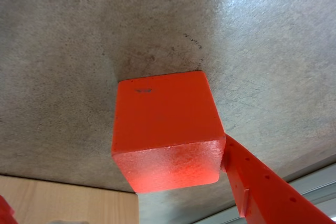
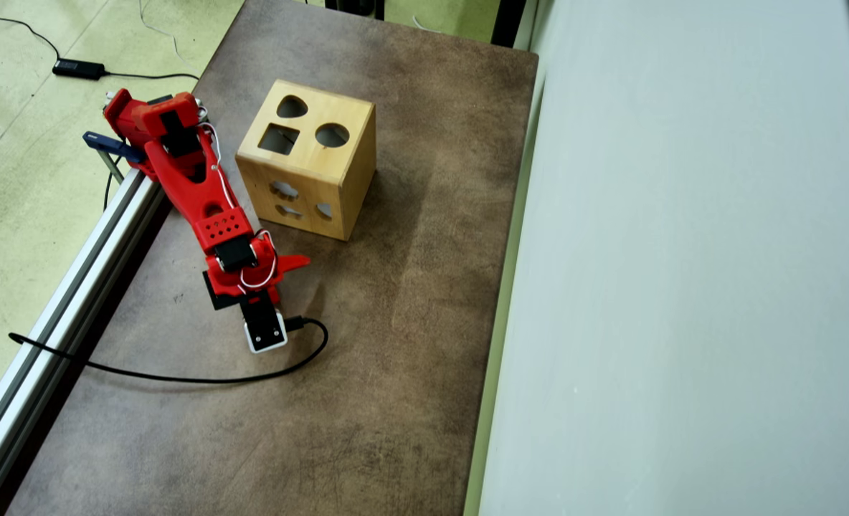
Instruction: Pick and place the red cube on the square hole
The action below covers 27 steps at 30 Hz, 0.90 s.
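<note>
The red cube [image 1: 165,129] fills the middle of the wrist view and appears to rest on the grey table, with a shadow at its base. One red finger [image 1: 262,187] touches the cube's right side. A sliver of the other finger [image 1: 4,211] shows far off at the lower left corner, so my gripper [image 1: 118,182] is open around the cube. In the overhead view the arm hides the cube, and the gripper [image 2: 277,276] is low over the table in front of the wooden box [image 2: 324,183]. The square hole [image 2: 279,138] is on the box's top face.
The box top also has a round hole [image 2: 332,135] and a teardrop hole [image 2: 292,107]. A black cable [image 2: 181,377] loops across the table from the wrist camera. An aluminium rail [image 2: 59,301] lines the table's left edge. A pale wall [image 2: 683,287] bounds the right side.
</note>
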Each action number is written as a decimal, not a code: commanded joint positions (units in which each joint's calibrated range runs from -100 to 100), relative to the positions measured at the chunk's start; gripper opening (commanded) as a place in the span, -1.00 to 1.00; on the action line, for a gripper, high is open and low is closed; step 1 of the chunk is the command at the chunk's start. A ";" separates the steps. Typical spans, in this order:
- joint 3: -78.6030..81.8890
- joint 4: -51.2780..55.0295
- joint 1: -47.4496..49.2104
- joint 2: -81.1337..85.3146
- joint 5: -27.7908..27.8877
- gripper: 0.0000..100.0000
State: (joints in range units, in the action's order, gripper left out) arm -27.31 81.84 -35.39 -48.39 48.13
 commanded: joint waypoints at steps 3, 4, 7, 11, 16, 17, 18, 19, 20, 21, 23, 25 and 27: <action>-5.15 0.39 -0.12 1.81 -0.15 0.07; -5.96 0.47 -0.12 1.47 -0.15 0.07; -6.50 0.47 -0.12 1.30 -0.15 0.07; -5.96 0.55 -0.12 1.30 -0.15 0.07; -5.96 0.55 -0.04 1.30 -0.15 0.03; -5.96 0.55 -0.04 1.30 -0.15 -0.01; -5.96 0.55 -0.04 1.30 -0.15 -0.06; -5.96 0.55 -0.04 1.30 -0.15 -0.12; -5.96 0.55 -0.04 1.30 -0.15 -0.18; -5.96 0.55 -0.12 1.21 -0.15 -0.25; -5.96 0.55 -0.12 1.21 -0.15 -0.35; -5.96 0.55 -0.19 1.21 -0.15 -0.45; -5.96 0.55 -0.19 1.21 -0.15 -0.53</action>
State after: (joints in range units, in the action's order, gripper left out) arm -31.20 81.84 -35.39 -48.39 48.13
